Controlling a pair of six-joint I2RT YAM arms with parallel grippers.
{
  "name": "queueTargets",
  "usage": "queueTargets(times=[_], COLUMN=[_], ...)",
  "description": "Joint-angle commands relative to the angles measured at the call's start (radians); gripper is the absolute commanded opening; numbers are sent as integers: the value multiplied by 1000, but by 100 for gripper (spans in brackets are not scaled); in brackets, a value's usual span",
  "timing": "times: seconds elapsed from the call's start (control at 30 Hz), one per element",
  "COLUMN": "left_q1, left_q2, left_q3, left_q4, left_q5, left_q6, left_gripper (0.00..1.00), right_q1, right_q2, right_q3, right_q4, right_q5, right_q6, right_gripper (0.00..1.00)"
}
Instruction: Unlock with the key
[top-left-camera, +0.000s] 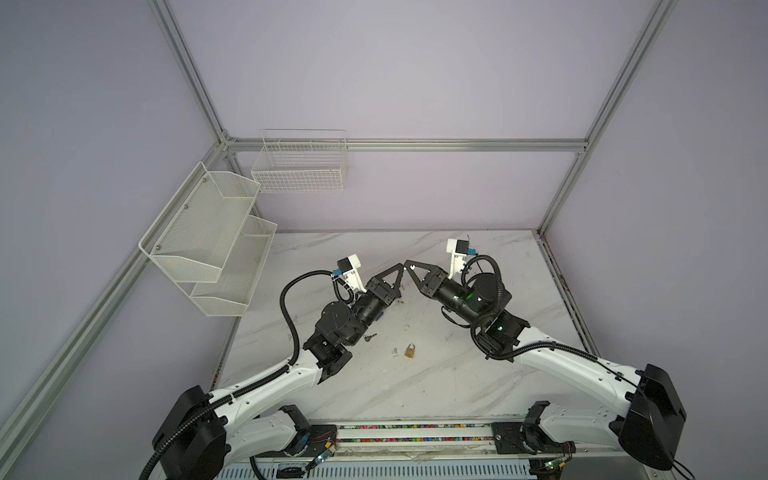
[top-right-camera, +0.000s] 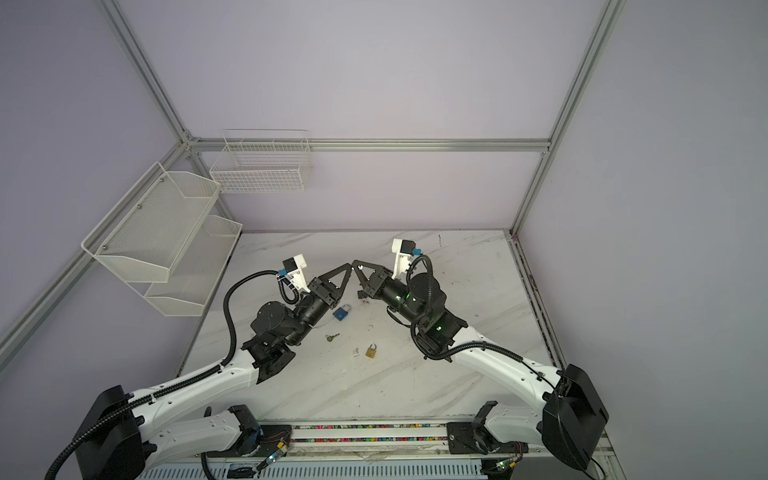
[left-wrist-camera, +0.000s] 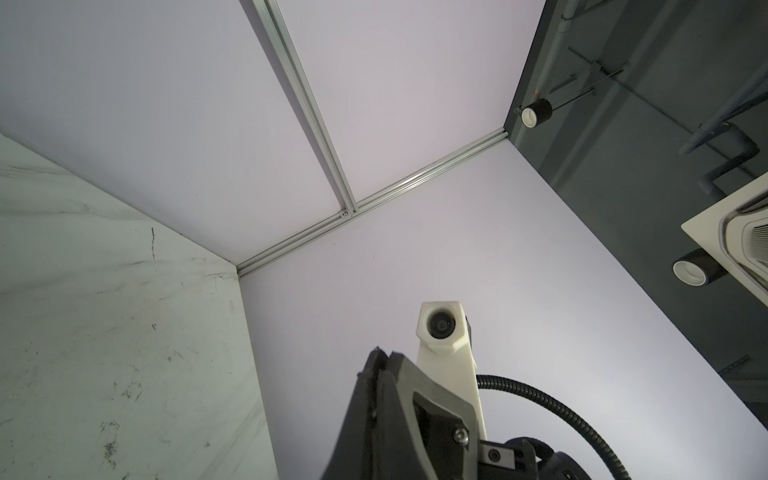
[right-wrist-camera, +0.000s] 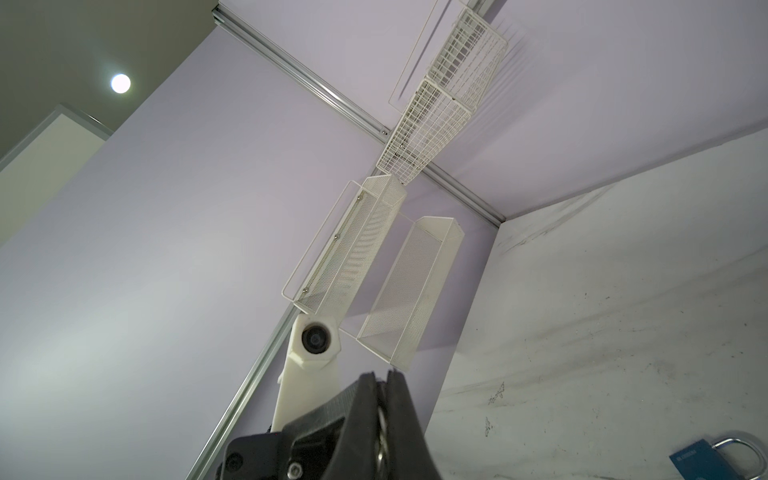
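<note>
on the table, a key lies left of the front padlock; the back padlock lies behind the key. a two-tier shelf hangs on the left wall, a wire basket on the back wall. the left gripper and right gripper meet tip to tip above mid-table.

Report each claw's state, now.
Left claw: shut; whether it holds anything cannot be told.
Right claw: shut on something metallic between its fingers.
</note>
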Motion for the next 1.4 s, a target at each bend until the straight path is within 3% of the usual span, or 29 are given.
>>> queueTargets(times=[0.0,0.4,0.5,0.63,0.73,0.87,0.97,1.17,1.37], left_q1=[-5,-5,-4,13,71,149,191,219,232], left_q2=[-5,-1,-10,-40,-57,-54,-28,36,95], left_q3=[-16,-3,18,30,90,170,297,457,544], left_q4=[64,89,14,-82,-244,-402,-631,-887,-976], left_q5=[4,17,29,54,162,344,465,613,761], left_q6=[13,85,121,198,264,375,530,784,864], left_gripper=[3,0,0,0,0,0,0,0,0], right_q1=[8,9,9,6,-13,-86,-138,-228,-263], right_q2=[-1,-13,-33,-81,-126,-164,-196,-192,-151], right_q3=[3,17,22,11,0,-3,5,-14,-23], right_q4=[16,-41,-82,-125,-162,-232,-306,-356,-347], right_q5=[9,28,47,65,59,-50,-137,-471,-629], right_q6=[-4,-40,-69,-58,-70,-67,-153,-286,-375], right_gripper=[0,1,14,42,62,71,75,74,67])
